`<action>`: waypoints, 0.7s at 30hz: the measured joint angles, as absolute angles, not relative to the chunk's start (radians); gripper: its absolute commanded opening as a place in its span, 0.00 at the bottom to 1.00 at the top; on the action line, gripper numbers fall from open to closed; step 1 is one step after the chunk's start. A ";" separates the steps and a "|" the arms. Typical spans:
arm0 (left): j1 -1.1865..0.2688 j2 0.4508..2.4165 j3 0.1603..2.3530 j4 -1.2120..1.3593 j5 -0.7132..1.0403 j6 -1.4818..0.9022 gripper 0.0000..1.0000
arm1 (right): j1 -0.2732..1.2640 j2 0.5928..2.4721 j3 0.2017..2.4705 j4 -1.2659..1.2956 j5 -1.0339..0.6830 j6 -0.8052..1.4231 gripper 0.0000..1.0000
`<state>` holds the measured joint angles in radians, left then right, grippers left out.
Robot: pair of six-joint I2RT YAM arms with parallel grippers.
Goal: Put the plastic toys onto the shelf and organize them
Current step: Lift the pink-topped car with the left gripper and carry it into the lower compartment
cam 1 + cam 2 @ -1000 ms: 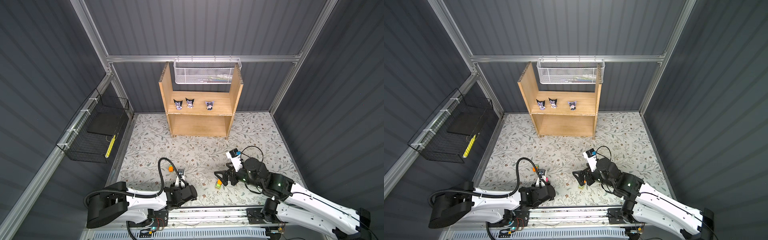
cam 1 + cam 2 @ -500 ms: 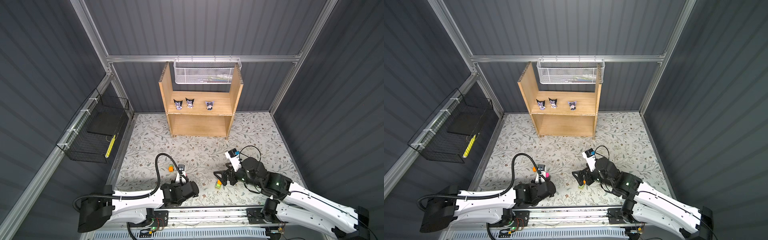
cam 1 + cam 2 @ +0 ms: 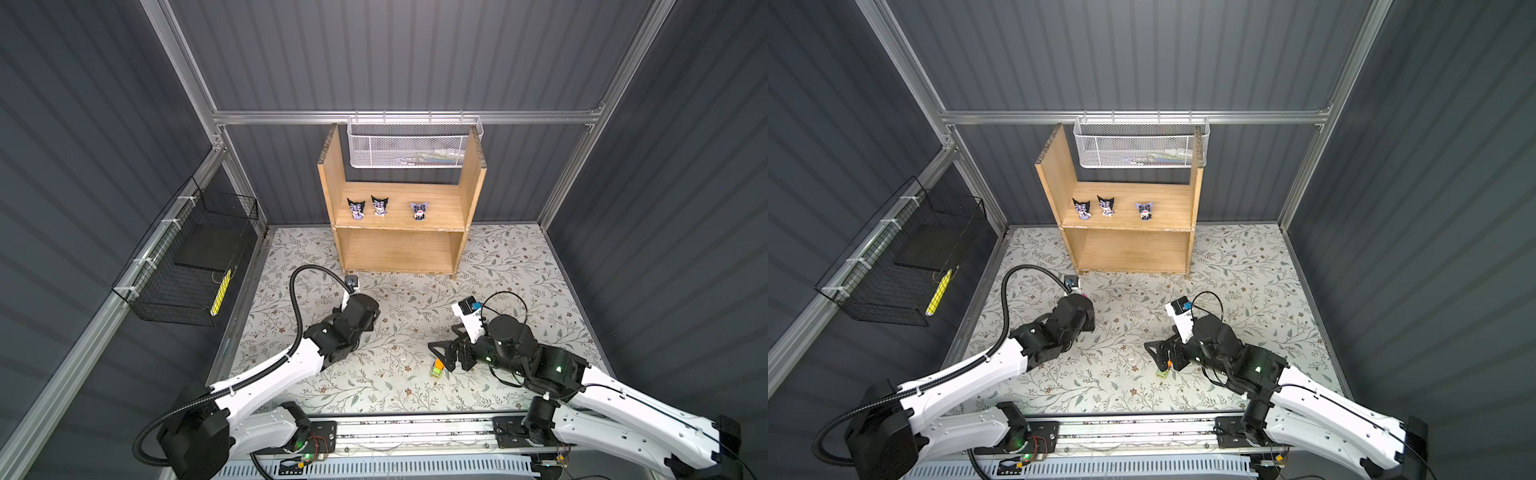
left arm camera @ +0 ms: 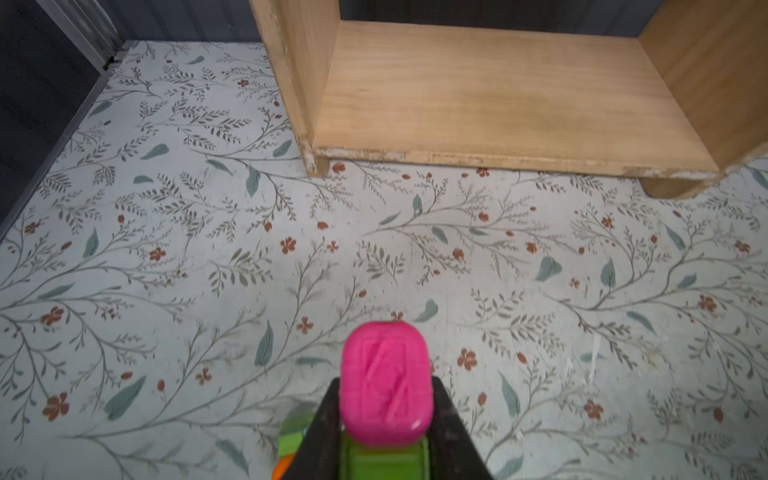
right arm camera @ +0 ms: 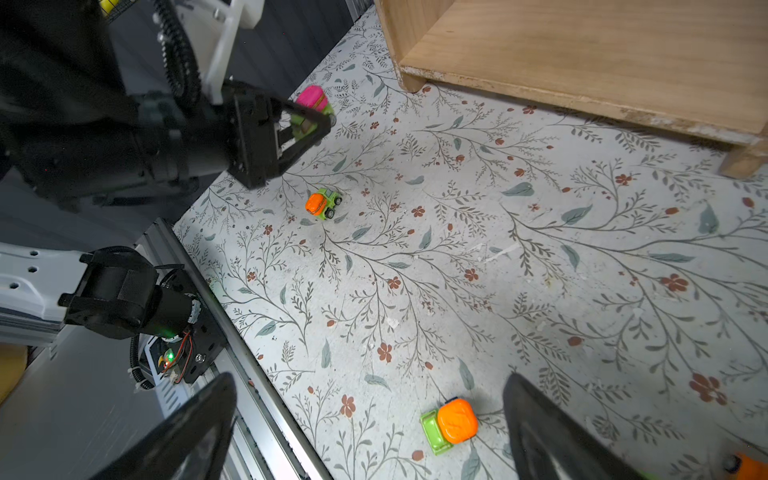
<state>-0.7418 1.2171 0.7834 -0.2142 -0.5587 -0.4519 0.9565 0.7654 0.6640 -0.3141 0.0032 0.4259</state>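
Far left, a black wire basket (image 3: pixel 187 257) hangs on the side wall. Next over, the left hand (image 4: pixel 384 399) is pinching a pink-and-green toy car (image 4: pixel 384 378) tight between its two fingers. The pink roof sticks out past the tips and points at the shelf (image 3: pixel 330 174). The car looks lifted off the floral surface (image 3: pixel 407 316), in front of the shelf's left foot but apart from it.

In the right wrist view there's a loose orange-and-green car (image 5: pixel 323 203) sitting on the surface near that hand.

The shelf stands at the back middle. Its upper tier has three purple-and-black figurines (image 3: pixel 356 208) upright in a row, two close together on the left and the third off by itself toward the middle. A white mesh basket (image 3: pixel 411 145) hangs on the rail behind the shelf's top.

Over on the right, the right hand (image 5: pixel 370 424) is spread wide and well above the surface. A second orange-and-green car (image 5: pixel 451 424) sits below its fingers, nearer one of them, and as far as I can tell it touches neither. A bit of another orange toy (image 5: pixel 744 465) peeks in at the frame edge, too cut off to say more.
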 measured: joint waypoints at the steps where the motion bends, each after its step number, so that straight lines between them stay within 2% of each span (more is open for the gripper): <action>1: -0.710 1.253 0.809 -0.191 -0.529 -0.425 0.20 | 0.957 0.765 0.664 -0.315 0.004 0.426 0.99; 9: -0.552 1.518 0.936 -0.031 -0.342 -0.291 0.19 | 0.955 0.740 0.669 -0.321 0.011 0.414 0.99; 21: -0.470 1.762 1.111 0.081 -0.236 -0.204 0.18 | 0.930 0.725 0.686 -0.327 0.023 0.400 0.99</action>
